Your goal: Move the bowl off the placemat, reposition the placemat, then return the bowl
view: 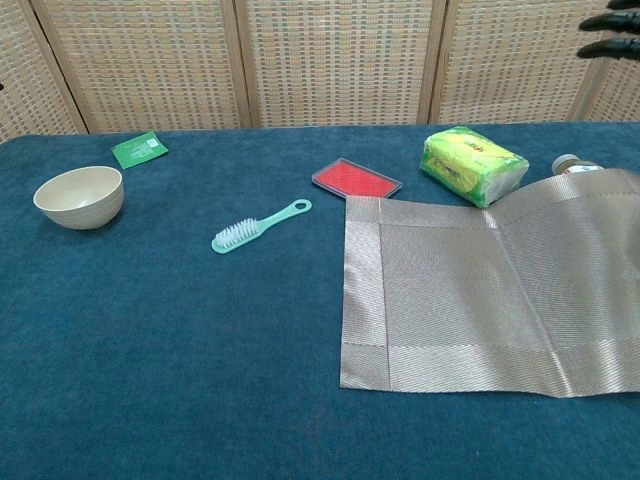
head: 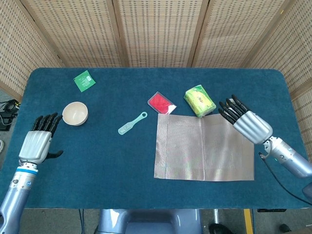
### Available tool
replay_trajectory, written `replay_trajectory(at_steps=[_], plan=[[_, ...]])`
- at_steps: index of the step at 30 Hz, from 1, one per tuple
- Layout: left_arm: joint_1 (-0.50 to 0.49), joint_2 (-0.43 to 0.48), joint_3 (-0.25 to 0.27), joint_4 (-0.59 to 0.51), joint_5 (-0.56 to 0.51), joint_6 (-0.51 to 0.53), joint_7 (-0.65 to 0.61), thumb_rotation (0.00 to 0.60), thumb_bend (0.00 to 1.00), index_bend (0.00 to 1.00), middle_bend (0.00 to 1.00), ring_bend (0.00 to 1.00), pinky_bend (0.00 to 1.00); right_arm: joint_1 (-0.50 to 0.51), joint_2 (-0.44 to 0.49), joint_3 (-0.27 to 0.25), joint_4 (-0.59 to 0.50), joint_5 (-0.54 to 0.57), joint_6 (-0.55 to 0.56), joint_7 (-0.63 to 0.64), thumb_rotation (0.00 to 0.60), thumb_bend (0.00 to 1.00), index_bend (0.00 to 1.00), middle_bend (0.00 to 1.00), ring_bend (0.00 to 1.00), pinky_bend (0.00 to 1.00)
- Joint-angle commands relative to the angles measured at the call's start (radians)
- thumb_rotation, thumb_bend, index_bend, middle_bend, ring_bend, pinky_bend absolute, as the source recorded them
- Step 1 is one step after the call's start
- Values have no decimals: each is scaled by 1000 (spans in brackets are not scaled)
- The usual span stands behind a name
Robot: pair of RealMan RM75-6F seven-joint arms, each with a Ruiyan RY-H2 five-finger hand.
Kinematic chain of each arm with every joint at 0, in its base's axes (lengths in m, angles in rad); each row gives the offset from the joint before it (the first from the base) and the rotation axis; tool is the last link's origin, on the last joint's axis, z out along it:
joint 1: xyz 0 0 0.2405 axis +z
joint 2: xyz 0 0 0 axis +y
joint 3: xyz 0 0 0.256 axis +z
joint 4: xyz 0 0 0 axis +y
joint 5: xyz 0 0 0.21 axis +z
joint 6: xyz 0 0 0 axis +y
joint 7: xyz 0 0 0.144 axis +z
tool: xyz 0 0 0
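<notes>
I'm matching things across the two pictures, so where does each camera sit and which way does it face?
Head view: high above the near edge, looking steeply down at the table; shows the left hand and right hand.
Chest view: low at the near edge, looking across toward the screen; only the right hand's fingertips show.
Shared: bowl, placemat, brush.

Blue table [head: 122,161] with placemat [head: 204,148], bowl [head: 75,113]

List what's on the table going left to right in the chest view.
bowl → green packet → brush → red case → yellow-green pack. The placemat spans from under the red case to the right edge, so its place overlaps.
</notes>
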Motion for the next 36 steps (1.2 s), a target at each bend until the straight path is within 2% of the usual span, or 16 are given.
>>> replay_trajectory(at_steps=[1, 7, 10, 12, 19, 21, 26, 36], plan=[[-18, -23, 14, 46, 75, -21, -58, 600, 0, 0, 0, 0, 0, -105, 25, 58, -147, 119, 72, 49, 600, 0, 0, 0, 0, 0], [-113, -78, 42, 134, 266, -118, -159, 600, 0, 0, 0, 0, 0, -212, 62, 67, -474, 255, 68, 75, 600, 0, 0, 0, 0, 0], [-164, -101, 52, 173, 333, -167, -202, 600, 0, 0, 0, 0, 0, -241, 68, 66, -561, 281, 73, 92, 600, 0, 0, 0, 0, 0], [-227, -136, 63, 211, 402, -228, -163, 600, 0, 0, 0, 0, 0, -278, 43, 68, -608, 303, 108, 106, 600, 0, 0, 0, 0, 0], [-340, -213, 70, 254, 475, -340, -124, 600, 0, 0, 0, 0, 0, -330, -28, 84, -611, 337, 153, 134, 600, 0, 0, 0, 0, 0], [-417, -283, 68, 313, 548, -372, -160, 600, 0, 7, 0, 0, 0, -333, -53, 95, -572, 357, 143, 137, 600, 0, 0, 0, 0, 0], [-486, -359, 87, 417, 625, -350, -265, 600, 0, 113, 0, 0, 0, -332, -71, 108, -541, 357, 128, 177, 600, 0, 0, 0, 0, 0], [-579, -477, 127, 585, 680, -370, -337, 600, 0, 86, 0, 0, 0, -340, -64, 134, -522, 366, 115, 203, 600, 0, 0, 0, 0, 0]])
